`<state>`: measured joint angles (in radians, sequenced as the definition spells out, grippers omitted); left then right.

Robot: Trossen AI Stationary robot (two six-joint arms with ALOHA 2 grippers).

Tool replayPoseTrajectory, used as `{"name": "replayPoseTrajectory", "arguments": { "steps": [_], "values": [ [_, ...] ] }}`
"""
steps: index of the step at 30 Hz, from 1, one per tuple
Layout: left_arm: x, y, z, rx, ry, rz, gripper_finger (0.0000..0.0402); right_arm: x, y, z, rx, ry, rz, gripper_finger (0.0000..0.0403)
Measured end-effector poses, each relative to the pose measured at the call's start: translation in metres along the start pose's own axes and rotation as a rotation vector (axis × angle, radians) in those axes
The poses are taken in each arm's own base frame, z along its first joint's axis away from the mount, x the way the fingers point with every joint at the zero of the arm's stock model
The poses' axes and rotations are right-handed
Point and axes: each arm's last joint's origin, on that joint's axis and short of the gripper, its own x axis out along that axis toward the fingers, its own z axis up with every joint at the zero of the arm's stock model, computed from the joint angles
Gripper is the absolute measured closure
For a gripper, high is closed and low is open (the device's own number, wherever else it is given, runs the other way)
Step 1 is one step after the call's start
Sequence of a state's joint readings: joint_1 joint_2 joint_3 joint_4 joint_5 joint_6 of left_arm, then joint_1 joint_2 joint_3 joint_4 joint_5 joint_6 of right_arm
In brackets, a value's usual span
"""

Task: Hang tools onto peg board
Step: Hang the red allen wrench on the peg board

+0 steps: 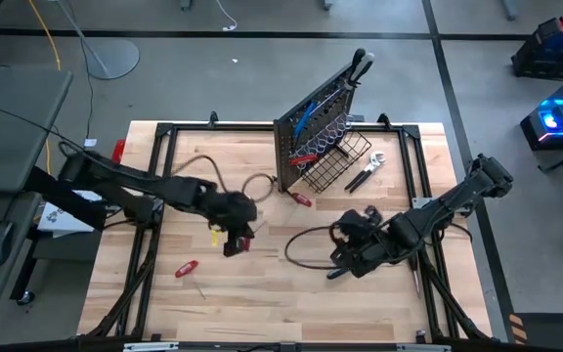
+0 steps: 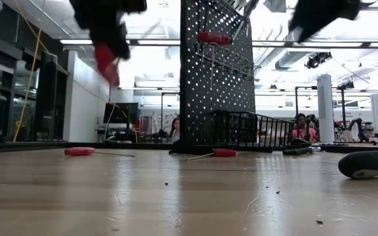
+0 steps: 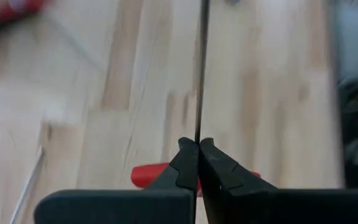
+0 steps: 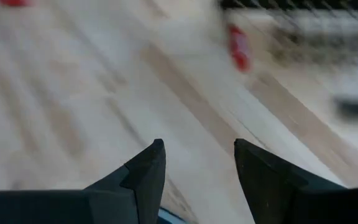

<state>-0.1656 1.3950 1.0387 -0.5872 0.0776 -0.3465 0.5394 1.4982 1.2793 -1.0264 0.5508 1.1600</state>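
A two-armed robot was part-way through hanging tools on the peg board [image 1: 319,122], an upright black perforated panel at the far side of the table [image 1: 262,303], with several tools already on its hooks and a wire basket [image 1: 343,161] at its foot; the step in hand appeared to be the carrying of one more screwdriver toward the board.

The left gripper [image 1: 235,235], raised off the table in front of the peg board and to its left, was clamped tight on a red-handled screwdriver [image 3: 199,68]; the left wrist view showed the fingers pinched together on the thin shaft, which ran straight out ahead of them, with the red handle behind the fingertips; the low view showed the red handle hanging below that gripper, well clear of the wood.

The right gripper [image 4: 197,165], in front of the board and to its right, stood with its fingers parted and nothing between them; a black-handled tool [image 2: 369,164] lay on the table near it.

Two more red screwdrivers remained on the table: one [image 1: 302,198] just in front of the board's base, another [image 1: 186,267] well out from the board on the left; pliers [image 1: 365,174] lay beside the basket.

The next move would probably call for swinging the held screwdriver to a free hook and lining up the shaft before letting go.
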Motion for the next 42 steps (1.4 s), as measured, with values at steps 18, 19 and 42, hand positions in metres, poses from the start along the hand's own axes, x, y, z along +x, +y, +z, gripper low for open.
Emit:
{"name": "replayPoseTrajectory", "arguments": {
  "steps": [18, 19, 42],
  "values": [
    [-0.061, 0.005, 0.039, -0.268, -0.474, -0.256, 0.0401, -0.005, 0.019, 0.1, -0.358, -0.499, 0.233, 0.0218],
    [-0.062, 0.007, 0.039, -0.313, -0.466, -0.27, 0.0401, -0.012, 0.02, 0.102, -0.415, -0.516, 0.208, 0.0218],
    [-0.088, 0.043, 0.069, -0.901, -0.368, -0.833, 0.0401, -0.023, 0.06, 0.139, -1.396, -0.606, -0.376, 0.022]
  ]
}}
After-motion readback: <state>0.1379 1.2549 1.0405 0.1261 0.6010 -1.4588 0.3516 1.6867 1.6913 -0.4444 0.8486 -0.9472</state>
